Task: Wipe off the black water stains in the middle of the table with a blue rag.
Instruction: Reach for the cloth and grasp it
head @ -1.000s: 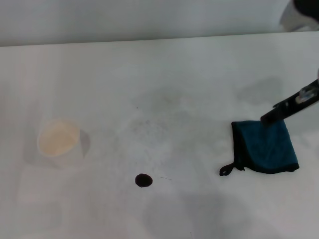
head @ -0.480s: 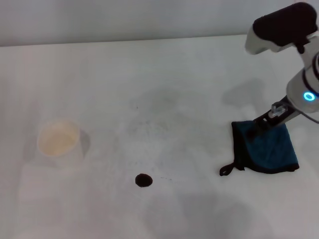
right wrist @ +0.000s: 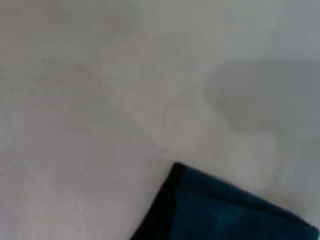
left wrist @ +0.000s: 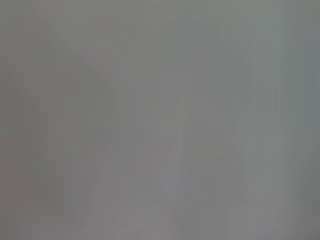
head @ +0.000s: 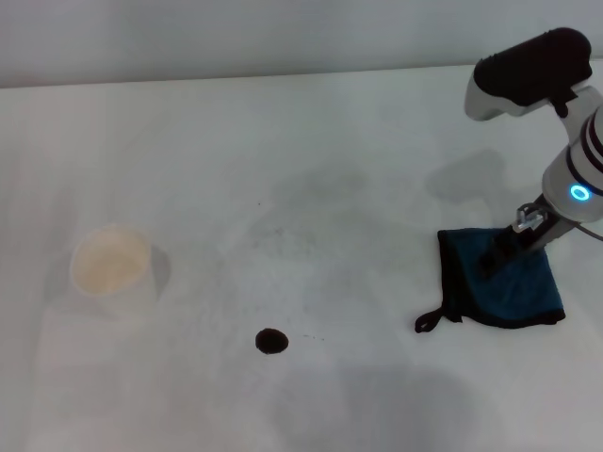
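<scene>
The black water stain (head: 271,341) is a small round blot on the white table (head: 311,151), near the front middle. The blue rag (head: 504,280) lies flat at the right, folded, with black edging and a small loop at its near left corner. My right gripper (head: 490,262) reaches down from the right, its dark tip over the rag's far left part; whether it touches the cloth I cannot tell. In the right wrist view, one corner of the blue rag (right wrist: 220,212) shows against the table (right wrist: 100,100). The left gripper is out of view; its wrist view shows only blank grey.
A white paper cup (head: 111,263) stands at the left of the table. Faint grey smudges (head: 301,221) mark the middle. The table's far edge (head: 236,79) runs along the back.
My right arm has come down lower over the rag. Its tip has come nearer to the cloth. Rag, stain and cup have not moved.
</scene>
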Action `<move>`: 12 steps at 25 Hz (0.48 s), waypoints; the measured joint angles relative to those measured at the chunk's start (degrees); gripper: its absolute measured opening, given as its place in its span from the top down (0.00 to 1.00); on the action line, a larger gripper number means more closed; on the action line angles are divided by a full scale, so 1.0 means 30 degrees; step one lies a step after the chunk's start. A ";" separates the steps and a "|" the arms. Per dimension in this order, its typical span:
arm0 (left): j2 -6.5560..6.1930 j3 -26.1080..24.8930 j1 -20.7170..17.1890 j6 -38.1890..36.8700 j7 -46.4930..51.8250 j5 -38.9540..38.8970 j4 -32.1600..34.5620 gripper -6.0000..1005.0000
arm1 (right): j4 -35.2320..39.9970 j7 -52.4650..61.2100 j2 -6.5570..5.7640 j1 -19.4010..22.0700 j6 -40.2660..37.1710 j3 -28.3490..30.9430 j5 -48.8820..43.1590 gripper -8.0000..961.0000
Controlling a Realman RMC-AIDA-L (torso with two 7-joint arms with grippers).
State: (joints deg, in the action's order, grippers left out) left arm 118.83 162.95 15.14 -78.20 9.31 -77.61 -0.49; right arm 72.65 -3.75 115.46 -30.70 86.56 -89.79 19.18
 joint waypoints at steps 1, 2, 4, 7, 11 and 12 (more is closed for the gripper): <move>0.0000 0.0000 0.0041 0.0064 0.0001 0.0000 -0.0005 0.12 | -0.0233 0.0003 -0.0006 -0.0058 -0.0082 -0.0001 -0.0021 0.20; 0.0000 0.0000 0.0065 0.0103 0.0000 0.0000 -0.0027 0.12 | -0.0467 0.0017 -0.0002 -0.0146 -0.0143 -0.0001 -0.0080 0.20; 0.0000 0.0001 0.0109 0.0135 0.0000 -0.0003 -0.0089 0.12 | -0.0838 0.0049 0.0012 -0.0317 -0.0274 -0.0024 -0.0187 0.21; 0.0000 0.0000 0.0148 0.0138 0.0001 -0.0021 -0.0145 0.12 | -0.1164 0.0079 0.0045 -0.0481 -0.0410 -0.0066 -0.0230 0.21; 0.0000 0.0000 0.0179 0.0143 0.0000 -0.0176 -0.0167 0.12 | -0.1313 0.0372 0.0069 -0.0678 -0.0526 -0.0592 -0.0223 0.22; 0.0000 0.0000 0.0188 0.0147 0.0000 -0.0270 -0.0166 0.12 | -0.1351 0.0442 0.0069 -0.0751 -0.0544 -0.0719 -0.0221 0.22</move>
State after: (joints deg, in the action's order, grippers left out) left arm 118.83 162.95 15.70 -77.76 9.31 -78.42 -0.99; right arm 68.60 -2.43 115.67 -32.95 84.93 -91.94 18.52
